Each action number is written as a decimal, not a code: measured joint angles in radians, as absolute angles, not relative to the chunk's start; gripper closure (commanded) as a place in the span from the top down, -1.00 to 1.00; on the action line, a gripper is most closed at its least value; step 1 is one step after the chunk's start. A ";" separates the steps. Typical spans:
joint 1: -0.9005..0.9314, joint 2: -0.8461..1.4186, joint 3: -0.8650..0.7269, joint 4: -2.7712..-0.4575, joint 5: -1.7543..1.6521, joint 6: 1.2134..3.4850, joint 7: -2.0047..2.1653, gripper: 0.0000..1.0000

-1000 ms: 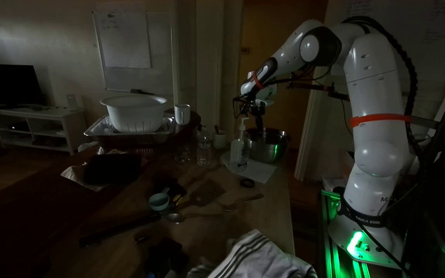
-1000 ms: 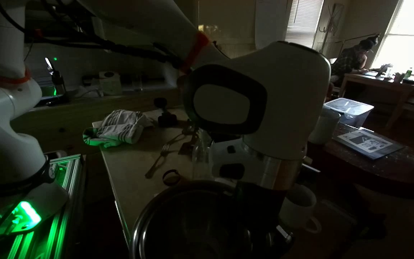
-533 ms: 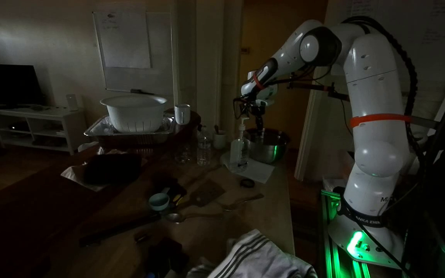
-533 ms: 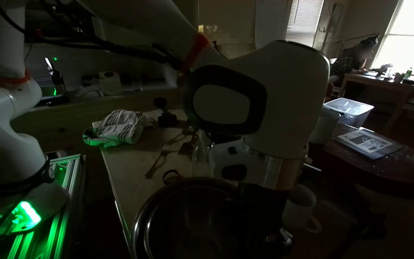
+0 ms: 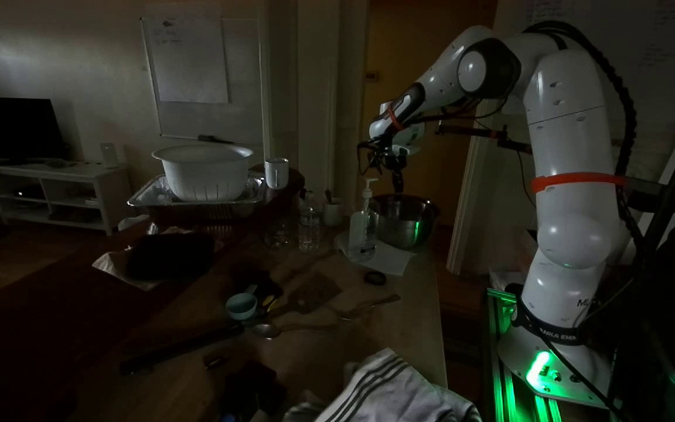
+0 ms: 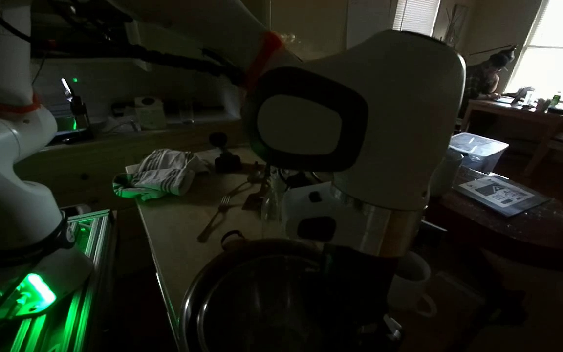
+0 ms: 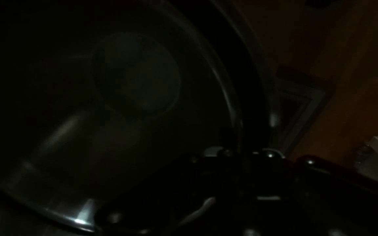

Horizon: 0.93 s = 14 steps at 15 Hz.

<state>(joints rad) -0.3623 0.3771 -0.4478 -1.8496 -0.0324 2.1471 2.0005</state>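
Observation:
A shiny metal bowl (image 5: 412, 230) stands near the table's end, partly over a white sheet (image 5: 390, 261). It shows from above in an exterior view (image 6: 262, 303) and in the wrist view (image 7: 57, 134), with an inner and an outer rim line. My gripper (image 7: 244, 152) is at the bowl's rim, pointing down; it also shows above the bowl in an exterior view (image 5: 398, 186). Its fingertips are fairly near each other, with the rim running in behind them. It is too dark to tell whether they clamp it. A clear pump bottle (image 5: 363, 231) stands beside the bowl.
A water bottle (image 5: 309, 225) and a white mug (image 5: 333, 212) stand near the bowl. A black ring (image 5: 375, 278), a fork (image 6: 215, 217), a spoon (image 5: 268, 331), a pale green cup (image 5: 241, 306) and a striped towel (image 5: 393, 390) lie on the table.
The arm and gripper have risen and shifted slightly in both exterior views. The bowl has shifted a little and covers more of the black ring in an exterior view.

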 measured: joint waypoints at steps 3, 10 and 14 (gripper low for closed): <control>-0.374 0.353 -0.454 -1.820 -0.028 2.085 1.991 -0.95; -0.390 0.341 -0.450 -1.772 0.007 1.936 1.976 -0.95; -0.393 0.344 -0.450 -1.762 0.018 1.920 1.984 -0.95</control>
